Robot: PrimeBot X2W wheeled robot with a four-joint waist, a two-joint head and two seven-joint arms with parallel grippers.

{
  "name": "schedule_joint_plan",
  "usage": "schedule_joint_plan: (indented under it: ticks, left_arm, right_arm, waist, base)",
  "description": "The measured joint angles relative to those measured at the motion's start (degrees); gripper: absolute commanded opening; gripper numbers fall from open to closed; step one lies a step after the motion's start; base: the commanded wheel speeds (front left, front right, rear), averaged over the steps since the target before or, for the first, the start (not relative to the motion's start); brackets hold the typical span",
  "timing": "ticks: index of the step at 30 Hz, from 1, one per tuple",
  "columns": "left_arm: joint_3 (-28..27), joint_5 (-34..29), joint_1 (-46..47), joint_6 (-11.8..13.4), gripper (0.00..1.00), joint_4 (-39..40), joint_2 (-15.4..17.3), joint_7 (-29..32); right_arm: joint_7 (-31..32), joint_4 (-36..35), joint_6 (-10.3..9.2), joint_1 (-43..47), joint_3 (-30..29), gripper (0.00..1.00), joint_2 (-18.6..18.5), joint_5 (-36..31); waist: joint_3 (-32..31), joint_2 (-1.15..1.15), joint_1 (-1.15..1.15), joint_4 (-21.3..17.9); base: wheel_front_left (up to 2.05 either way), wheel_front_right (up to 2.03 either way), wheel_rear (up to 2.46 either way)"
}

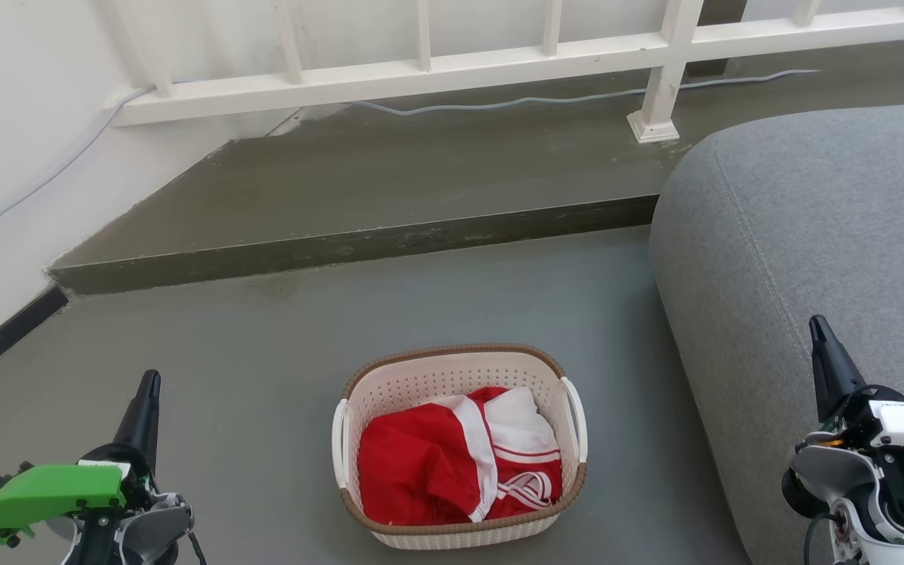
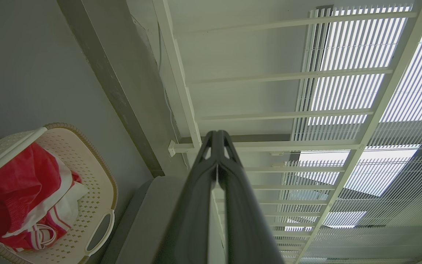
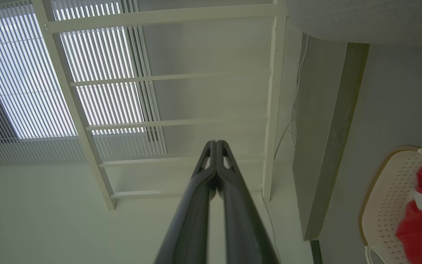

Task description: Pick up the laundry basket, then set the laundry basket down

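Note:
The laundry basket (image 1: 413, 384) is cream-white with a brown rim and white loop handles, and it stands on the grey floor at bottom centre of the head view. Red and white clothes (image 1: 452, 463) lie inside it. My left gripper (image 1: 150, 382) is shut and empty, well to the basket's left, fingers pointing up. My right gripper (image 1: 816, 326) is shut and empty, far to the basket's right, over the sofa's edge. The left wrist view has the basket (image 2: 97, 183) at lower left and the shut gripper (image 2: 217, 134). In the right wrist view the basket (image 3: 387, 198) is at lower right, beside the shut gripper (image 3: 216, 143).
A grey sofa (image 1: 829, 243) fills the right side, close to the basket. A raised concrete step (image 1: 358, 239) runs across behind the basket, with a white railing (image 1: 499, 59) and a cable (image 1: 546, 100) beyond. A white wall (image 1: 5, 141) stands at the left.

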State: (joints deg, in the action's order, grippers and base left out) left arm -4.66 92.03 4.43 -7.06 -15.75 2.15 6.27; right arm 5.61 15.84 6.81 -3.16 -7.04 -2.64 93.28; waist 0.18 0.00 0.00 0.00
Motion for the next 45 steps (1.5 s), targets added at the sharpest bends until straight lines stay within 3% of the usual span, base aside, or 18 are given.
schedule_joint_plan:
  ticks: [33, 34, 45]
  left_arm:
    - [0.00, 0.00, 0.00, 0.00, 0.00, 0.01, 0.00, 0.00]
    - [0.02, -0.01, -0.02, 0.02, 1.00, -0.13, -0.02, -0.01]
    - [0.75, -0.01, -1.80, 0.07, 1.00, -3.25, -1.42, -0.48]
  right_arm:
    - [0.01, 0.00, 0.00, 0.00, -0.02, 0.00, 0.04, 0.00]
    - [0.00, 0.12, -0.03, 0.05, -0.01, 1.00, 0.09, 0.01]
    - [-0.10, 2.52, -0.34, 3.32, 0.53, 1.00, 1.68, 0.02]
  waist:
    - [0.00, 0.00, 0.00, 0.00]
    - [0.00, 0.00, 0.00, 0.00]
    - [0.03, 0.00, 0.00, -0.01]
  base:
    - [0.00, 0.00, 0.00]
    - [0.00, 0.00, 0.00]
    - [0.00, 0.00, 0.00]
